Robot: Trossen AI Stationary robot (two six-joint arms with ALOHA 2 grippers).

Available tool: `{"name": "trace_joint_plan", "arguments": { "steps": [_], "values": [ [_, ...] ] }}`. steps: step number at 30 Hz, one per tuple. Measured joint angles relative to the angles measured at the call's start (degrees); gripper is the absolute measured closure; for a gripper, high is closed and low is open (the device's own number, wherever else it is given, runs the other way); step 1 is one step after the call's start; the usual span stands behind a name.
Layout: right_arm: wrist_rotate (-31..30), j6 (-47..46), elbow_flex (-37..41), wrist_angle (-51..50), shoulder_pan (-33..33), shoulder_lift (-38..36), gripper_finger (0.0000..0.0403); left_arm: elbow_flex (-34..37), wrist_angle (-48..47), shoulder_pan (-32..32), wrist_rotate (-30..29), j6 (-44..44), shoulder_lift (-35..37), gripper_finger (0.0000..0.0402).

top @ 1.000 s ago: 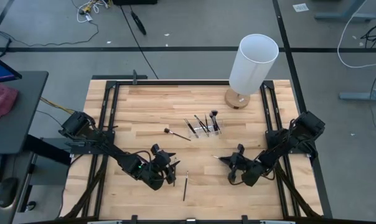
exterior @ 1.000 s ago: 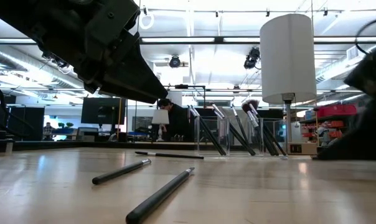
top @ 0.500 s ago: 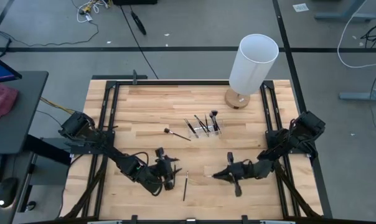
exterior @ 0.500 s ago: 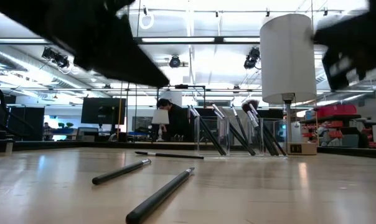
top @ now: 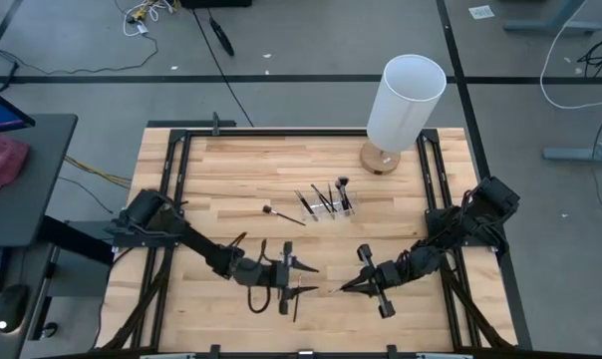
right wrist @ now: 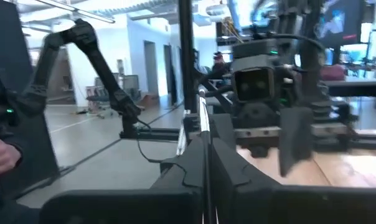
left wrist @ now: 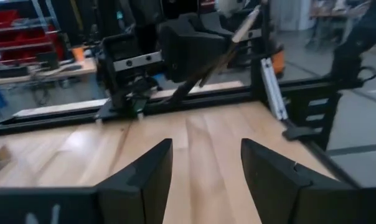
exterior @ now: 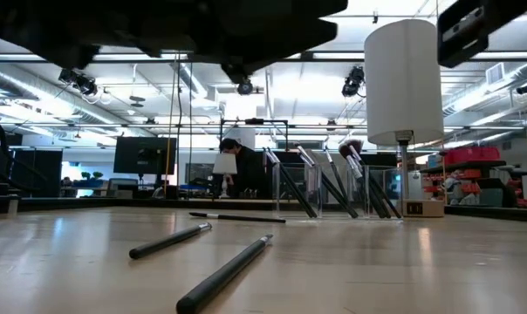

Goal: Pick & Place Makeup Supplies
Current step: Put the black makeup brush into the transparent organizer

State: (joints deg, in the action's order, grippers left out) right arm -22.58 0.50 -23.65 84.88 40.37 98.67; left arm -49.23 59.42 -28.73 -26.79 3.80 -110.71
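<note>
The right gripper (top: pixel 347 286) was clamped shut on a slim makeup brush (right wrist: pixel 203 127) near the bench's (top: pixel 231 170) front edge, tip toward the left gripper (top: pixel 303 279), whose fingers (left wrist: pixel 149 168) stood apart with nothing between them. No readable writing showed. A small clear holder (top: pixel 328 208) near the bench's middle held several brushes (exterior: pixel 325 179) leaning at angles. One loose brush (top: pixel 281 214) lay just beside the holder, and two more (exterior: pixel 224 270) lay flat by the front edge. A white lamp (top: pixel 405 100) stood at the far right corner.
</note>
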Motion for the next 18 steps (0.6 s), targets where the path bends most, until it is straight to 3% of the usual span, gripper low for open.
{"name": "trace_joint_plan", "arguments": {
  "steps": [4,11,18],
  "values": [
    [2.7,0.0,-0.9,-0.2,-1.2,0.0,0.0394,-0.5,0.8,2.3,4.2,-0.1,-0.1,0.0188],
    [2.8,0.2,-1.2,-0.9,-2.5,0.0,0.0394,-6.5,-2.7,3.4,5.4,4.9,-0.1,0.0128],
    [2.8,-0.1,-1.2,-1.0,-2.5,0.0,0.0394,-11.7,-9.0,1.7,6.1,10.3,-0.1,0.0136]
  ]
}}
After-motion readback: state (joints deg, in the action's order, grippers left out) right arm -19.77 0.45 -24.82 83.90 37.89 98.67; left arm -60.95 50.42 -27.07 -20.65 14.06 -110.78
